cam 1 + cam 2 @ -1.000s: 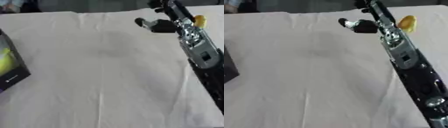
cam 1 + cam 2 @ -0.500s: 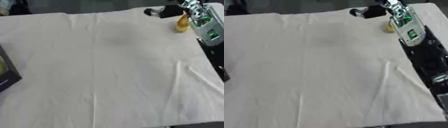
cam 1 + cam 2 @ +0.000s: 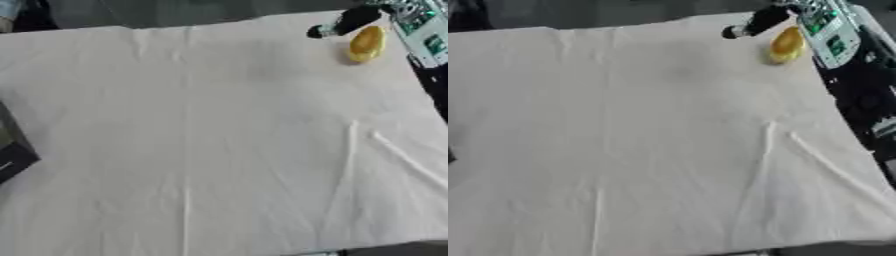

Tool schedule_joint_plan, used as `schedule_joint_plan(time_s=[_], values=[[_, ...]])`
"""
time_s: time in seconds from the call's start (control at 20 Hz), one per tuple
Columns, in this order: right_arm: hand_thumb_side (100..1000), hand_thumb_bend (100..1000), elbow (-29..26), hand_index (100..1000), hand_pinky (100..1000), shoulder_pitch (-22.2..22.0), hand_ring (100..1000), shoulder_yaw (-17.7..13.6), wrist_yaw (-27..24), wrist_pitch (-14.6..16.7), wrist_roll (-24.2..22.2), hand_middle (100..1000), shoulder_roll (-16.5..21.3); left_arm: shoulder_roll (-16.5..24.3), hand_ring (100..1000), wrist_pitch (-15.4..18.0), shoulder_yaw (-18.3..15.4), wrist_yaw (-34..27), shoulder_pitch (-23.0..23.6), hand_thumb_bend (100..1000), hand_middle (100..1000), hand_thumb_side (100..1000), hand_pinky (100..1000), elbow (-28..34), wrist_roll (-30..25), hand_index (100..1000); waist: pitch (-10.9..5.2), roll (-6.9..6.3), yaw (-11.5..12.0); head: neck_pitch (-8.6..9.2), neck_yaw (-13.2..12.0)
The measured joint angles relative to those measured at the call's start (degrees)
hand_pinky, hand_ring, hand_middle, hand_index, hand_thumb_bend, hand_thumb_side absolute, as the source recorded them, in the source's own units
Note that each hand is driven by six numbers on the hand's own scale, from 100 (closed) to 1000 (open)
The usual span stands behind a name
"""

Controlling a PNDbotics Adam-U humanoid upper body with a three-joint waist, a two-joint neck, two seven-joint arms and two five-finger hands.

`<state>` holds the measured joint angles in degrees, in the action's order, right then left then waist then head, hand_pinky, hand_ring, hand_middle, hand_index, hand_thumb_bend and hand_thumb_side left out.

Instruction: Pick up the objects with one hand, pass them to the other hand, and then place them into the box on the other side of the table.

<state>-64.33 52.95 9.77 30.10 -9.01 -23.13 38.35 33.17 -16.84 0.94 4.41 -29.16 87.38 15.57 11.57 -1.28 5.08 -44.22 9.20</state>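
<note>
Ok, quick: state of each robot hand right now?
Left robot hand: not in view.
Right robot hand: beside the yellow object at the far right; open.

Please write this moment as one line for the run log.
right hand: beside yellow object, fingers open | left hand: not in view | box: left edge

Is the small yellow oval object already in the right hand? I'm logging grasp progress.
No: the small yellow oval object lies on the white cloth, beside the right hand.
</note>
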Motion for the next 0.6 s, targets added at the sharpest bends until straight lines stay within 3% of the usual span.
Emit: schedule_joint_plan(time_s=[0.2,0.6], values=[[258,667,3.58,864,909,1.53,877,-0.49,4.85,1.07,-3.23,827,0.82,0.00,759,0.00,0.14,0.56,-0.01,706,763,456,795,-0.02,-0.35,758,0.00,0.04,-0.08,0.00,0.02],[132,581,8.87,860,943,3.90,907,-1.51,12.99,5.15,-8.53,849,1.48,0.01,759,-0.12,0.34,1.24,-0.05,707,762,456,795,-0.02,-0.74,758,0.00,0.04,-0.18,0.00,0.45]])
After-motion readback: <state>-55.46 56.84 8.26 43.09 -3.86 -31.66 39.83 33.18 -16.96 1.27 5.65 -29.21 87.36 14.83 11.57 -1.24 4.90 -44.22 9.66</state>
